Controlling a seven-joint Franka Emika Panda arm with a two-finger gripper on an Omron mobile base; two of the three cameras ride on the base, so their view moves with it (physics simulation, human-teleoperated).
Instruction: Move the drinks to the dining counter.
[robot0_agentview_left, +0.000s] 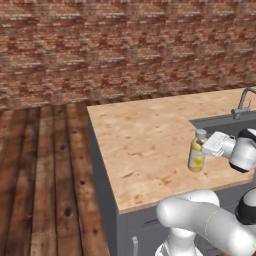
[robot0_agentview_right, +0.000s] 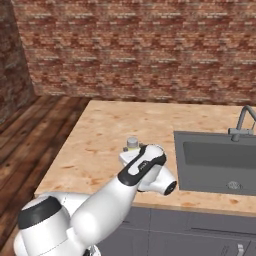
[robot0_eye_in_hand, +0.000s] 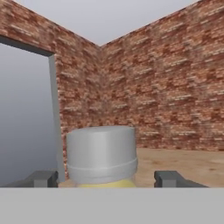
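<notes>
Facing the gripper (robot0_eye_in_hand: 106, 179), you see the dining counter (robot0_agentview_left: 145, 140), its light wood top running out ahead to a brick wall (robot0_agentview_right: 140, 50). Plank flooring (robot0_agentview_left: 40, 175) lies below the counter's left edge. To the gripper's right, note the inset grey sink (robot0_agentview_right: 215, 160) with its faucet (robot0_agentview_right: 244, 120) at the far rim; you can see nothing in the basin but a drain. The yellow bottle (robot0_agentview_left: 197, 156) stands upright on the wood top, directly in front of the gripper, near the front edge of the counter and just left of the sink. In the hand view its pale cap (robot0_eye_in_hand: 102, 154) sits between the fingertips (robot0_eye_in_hand: 168, 178). The jaws stand spread, with a gap on each side of the cap and no contact. Bare wood top extends ahead and to the left of the bottle.
</notes>
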